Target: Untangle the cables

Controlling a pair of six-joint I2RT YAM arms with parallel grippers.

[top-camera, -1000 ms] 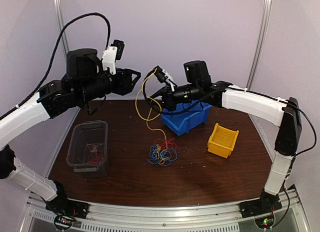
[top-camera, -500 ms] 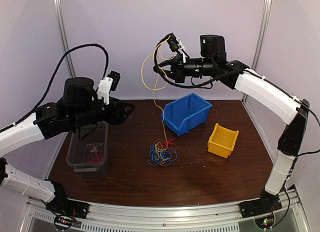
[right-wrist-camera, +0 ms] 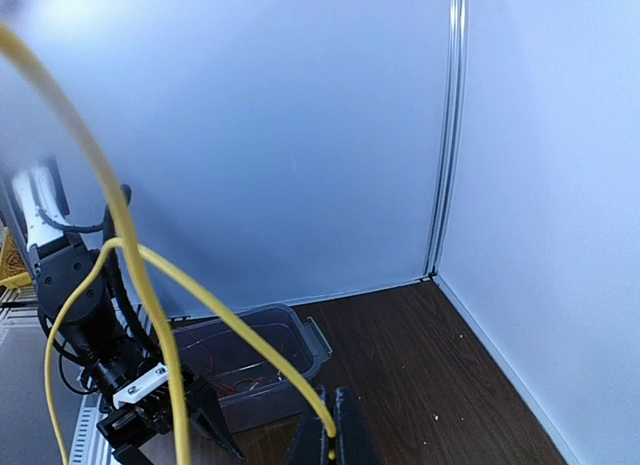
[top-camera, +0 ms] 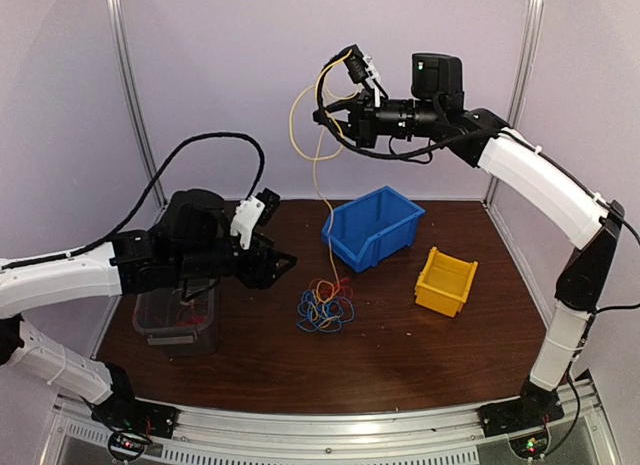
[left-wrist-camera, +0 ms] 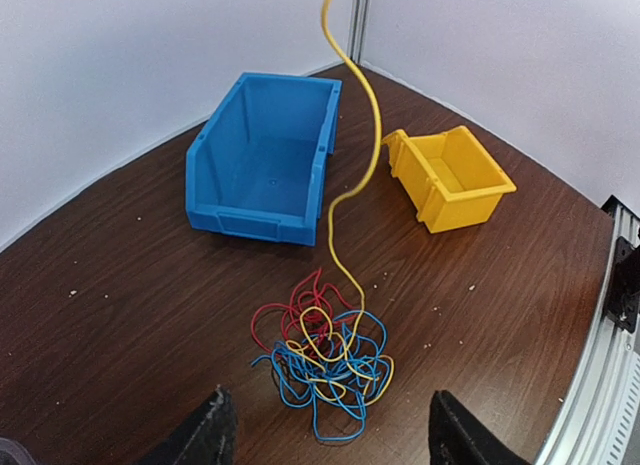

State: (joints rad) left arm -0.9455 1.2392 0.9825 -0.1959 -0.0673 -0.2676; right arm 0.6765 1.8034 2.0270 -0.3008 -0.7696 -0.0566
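clear tub (top-camera: 172, 335): sat at left of table (top-camera: 400, 355), thin red wires (right-wrist-camera: 240, 385) inside, partly under left arm
left gripper (top-camera: 283, 267): hovered well above the table, just left of the pile – jaws spread wide, nothing between them
cables (top-camera: 325, 307): lay tangled mid-table, red, blue and yellow loops
yellow cable (top-camera: 316, 185): rose from the pile past blue bin's left edge, looped near the top
blue bin (top-camera: 370, 230): stood behind the pile
right gripper (top-camera: 322, 115): hung high above the table – pinched tight on yellow cable's upper part
yellow bin (top-camera: 445, 282): sat right of blue bin, apart from it
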